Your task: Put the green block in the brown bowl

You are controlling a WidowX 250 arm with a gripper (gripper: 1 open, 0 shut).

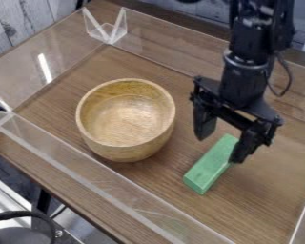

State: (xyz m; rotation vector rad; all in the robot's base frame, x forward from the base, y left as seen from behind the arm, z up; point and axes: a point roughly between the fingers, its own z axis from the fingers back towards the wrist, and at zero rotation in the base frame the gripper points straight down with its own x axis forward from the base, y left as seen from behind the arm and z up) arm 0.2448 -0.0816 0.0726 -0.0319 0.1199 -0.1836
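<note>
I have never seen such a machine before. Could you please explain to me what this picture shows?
The picture comes from a camera that looks down on a wooden surface. The dark shape coming in from the top is one robot arm. At its end is the tool, which robots use for grasping. It is over the far end of the green block, and it does not seem to hold anything. The block lies flat on the wooden surface. Beside it, on the left in the picture, stands the round brown bowl, and no block is in it. The task is to put the block in this bowl.
</note>
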